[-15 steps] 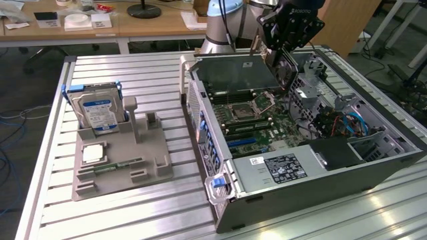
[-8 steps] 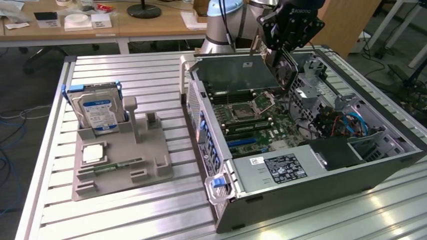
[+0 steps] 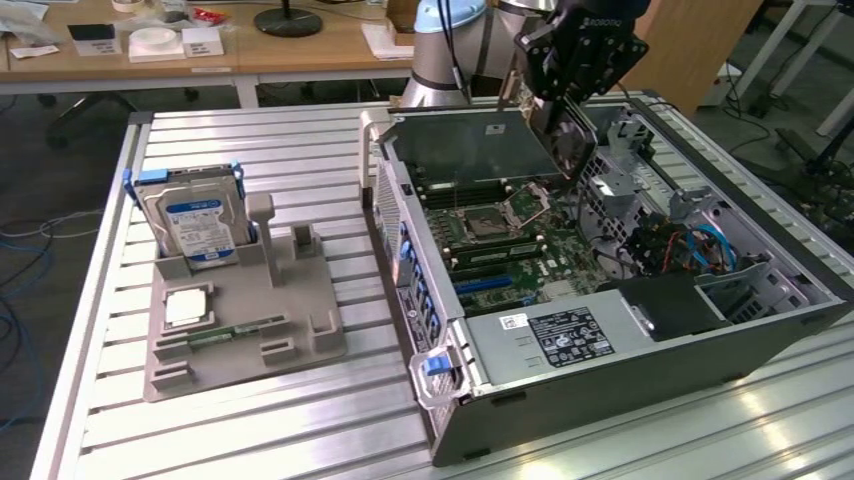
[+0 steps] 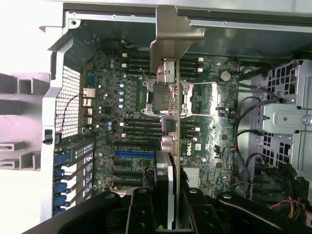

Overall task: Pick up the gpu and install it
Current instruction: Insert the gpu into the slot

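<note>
Exterior view: claw (image 3: 566, 100) pinches the gpu (image 3: 574, 145) upright over the open case (image 3: 641, 400), likely so its edge meets a slot; wrist view: the gpu hangs edge-on above the motherboard (image 4: 117, 112), not yet seated.

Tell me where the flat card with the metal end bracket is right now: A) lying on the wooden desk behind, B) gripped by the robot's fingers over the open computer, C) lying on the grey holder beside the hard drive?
B: the fingers clamp the gpu, which hangs over the motherboard of the open computer case.
</note>
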Action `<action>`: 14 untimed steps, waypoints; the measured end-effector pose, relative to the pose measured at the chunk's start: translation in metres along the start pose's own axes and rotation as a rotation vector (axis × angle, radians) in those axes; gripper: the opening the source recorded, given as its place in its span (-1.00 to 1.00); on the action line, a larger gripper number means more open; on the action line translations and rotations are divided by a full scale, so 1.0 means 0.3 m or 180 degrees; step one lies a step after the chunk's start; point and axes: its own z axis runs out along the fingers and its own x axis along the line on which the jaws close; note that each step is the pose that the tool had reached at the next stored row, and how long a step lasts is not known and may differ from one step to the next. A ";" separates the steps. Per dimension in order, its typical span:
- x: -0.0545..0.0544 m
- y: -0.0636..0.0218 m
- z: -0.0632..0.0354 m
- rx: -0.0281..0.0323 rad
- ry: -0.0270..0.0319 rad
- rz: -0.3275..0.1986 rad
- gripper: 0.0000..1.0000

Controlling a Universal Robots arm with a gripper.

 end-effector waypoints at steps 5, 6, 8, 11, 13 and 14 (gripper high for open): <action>0.000 0.000 0.000 0.0002 0.0008 -0.0190 -0.44; 0.000 0.000 0.000 0.0002 0.0010 -0.0228 -0.44; 0.000 0.000 0.000 0.0003 0.0014 -0.0310 -0.44; 0.000 0.000 0.000 0.0005 0.0019 -0.0429 -0.44; 0.000 0.000 0.000 0.0006 0.0022 -0.0499 -0.44; 0.000 0.000 0.000 0.0006 0.0023 -0.0533 -0.44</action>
